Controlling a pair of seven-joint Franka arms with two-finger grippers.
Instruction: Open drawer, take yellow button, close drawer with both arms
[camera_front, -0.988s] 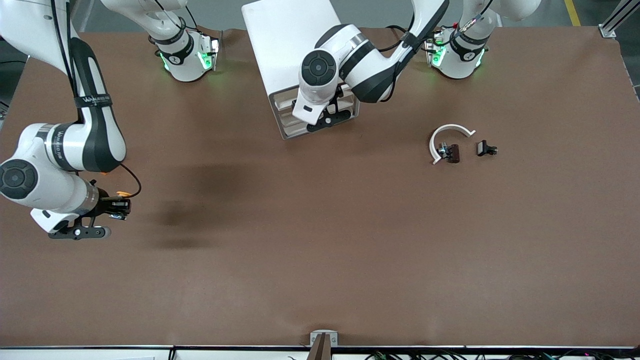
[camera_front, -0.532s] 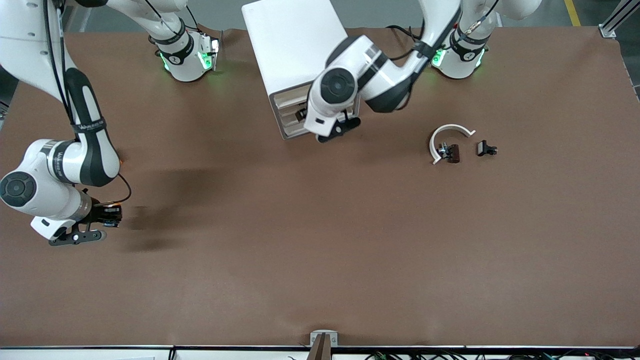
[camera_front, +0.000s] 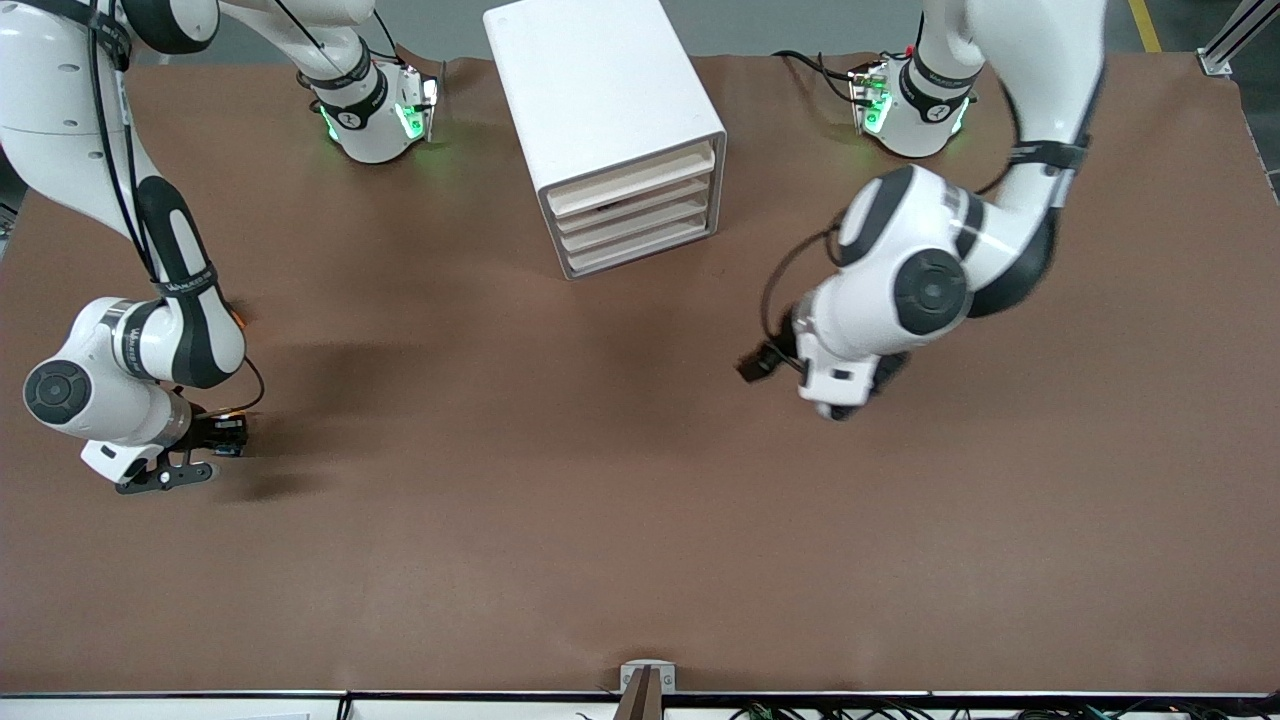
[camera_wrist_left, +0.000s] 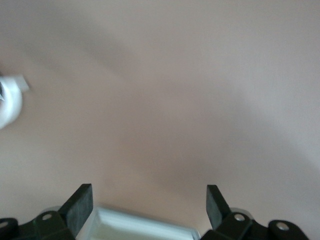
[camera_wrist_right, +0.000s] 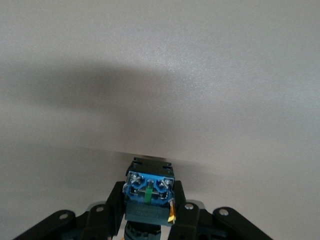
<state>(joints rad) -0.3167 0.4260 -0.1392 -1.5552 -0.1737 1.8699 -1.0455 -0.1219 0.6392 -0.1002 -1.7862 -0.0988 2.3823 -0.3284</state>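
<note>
Drawer (camera_front: 632, 178) at upper centre sits flush and closed; my right gripper (camera_wrist_right: 148, 212) stays clamped on the button (camera_wrist_right: 148, 192) at lower left, left gripper (camera_wrist_left: 148, 205) spread empty, so only set-down remains.

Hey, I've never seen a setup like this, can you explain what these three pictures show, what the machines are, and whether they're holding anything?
These are two white robot arms bolted to a brown table, each ending in a black two-finger gripper.

The wide picture looks down from a high camera facing the robots. The other two come from small cameras on the arms' wrists, looking past the fingers.

A white cabinet with four stacked drawers stands between the arms' bases. Its top drawer looks pushed in.

The right gripper, low over the right arm's end of the table, is shut on a small push button; its blue-grey base shows in that wrist picture.

The left gripper is open and holds nothing, over the table toward the left arm's end.
</note>
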